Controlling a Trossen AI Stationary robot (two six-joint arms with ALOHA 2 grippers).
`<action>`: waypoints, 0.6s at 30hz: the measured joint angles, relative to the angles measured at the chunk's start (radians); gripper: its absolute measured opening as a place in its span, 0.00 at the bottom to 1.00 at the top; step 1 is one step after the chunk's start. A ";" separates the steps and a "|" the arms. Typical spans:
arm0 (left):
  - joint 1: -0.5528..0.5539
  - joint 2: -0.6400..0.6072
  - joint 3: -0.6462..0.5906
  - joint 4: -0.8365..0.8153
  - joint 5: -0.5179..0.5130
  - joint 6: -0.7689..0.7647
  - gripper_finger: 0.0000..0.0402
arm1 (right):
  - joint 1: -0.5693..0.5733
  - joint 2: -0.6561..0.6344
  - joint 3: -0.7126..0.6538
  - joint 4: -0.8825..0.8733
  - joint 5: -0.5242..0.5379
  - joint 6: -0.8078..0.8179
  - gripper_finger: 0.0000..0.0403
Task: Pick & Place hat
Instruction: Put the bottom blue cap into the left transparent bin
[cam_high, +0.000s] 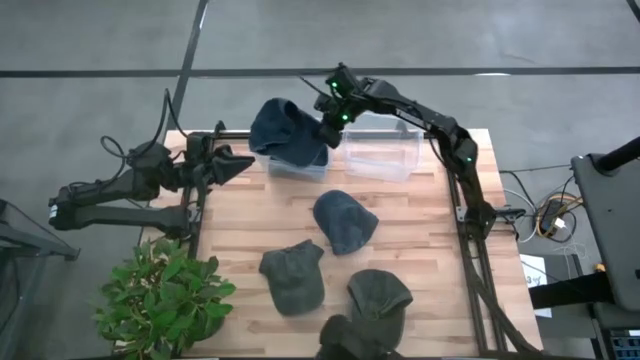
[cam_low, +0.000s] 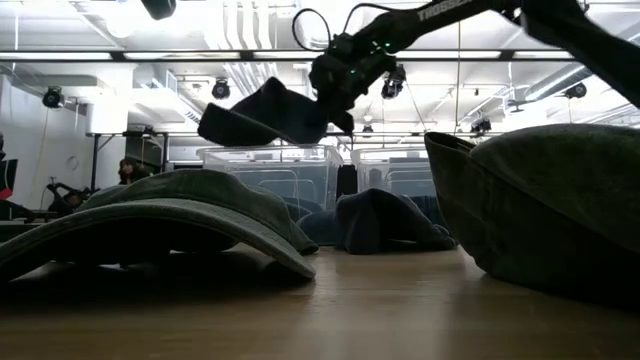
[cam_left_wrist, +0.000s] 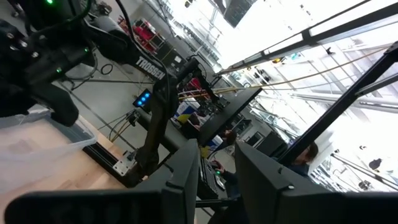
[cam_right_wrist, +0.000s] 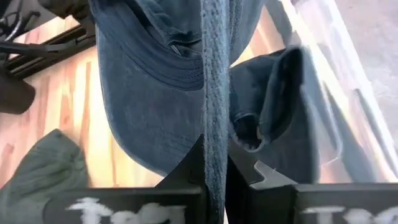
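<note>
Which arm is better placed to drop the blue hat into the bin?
Right. The right gripper is shut on the blue hat, holding it above the left clear bin. The left gripper waits at the table's left edge, holding nothing.

Potted plant (cam_high: 165, 295) at wooden table (cam_high: 420, 240) corner.

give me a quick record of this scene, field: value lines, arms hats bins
right gripper: shut on a dark blue cloth cap, held above the left clear plastic bin
left gripper: idle at the table's left edge, holds nothing
left bin contents: another dark blue cap already inside
right clear plastic bin: looks empty
hats on the wooden table: one blue-grey cap, two olive green caps
</note>
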 joint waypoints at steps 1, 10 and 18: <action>0.000 0.000 0.000 0.000 -0.004 0.000 0.25 | 0.000 0.024 0.040 -0.028 0.006 -0.008 0.03; 0.000 0.000 0.000 0.000 -0.018 0.000 0.25 | -0.008 0.111 0.127 -0.189 0.108 -0.096 0.03; 0.000 0.000 0.000 0.001 -0.056 0.001 0.25 | 0.002 0.107 0.121 -0.184 0.134 -0.051 0.10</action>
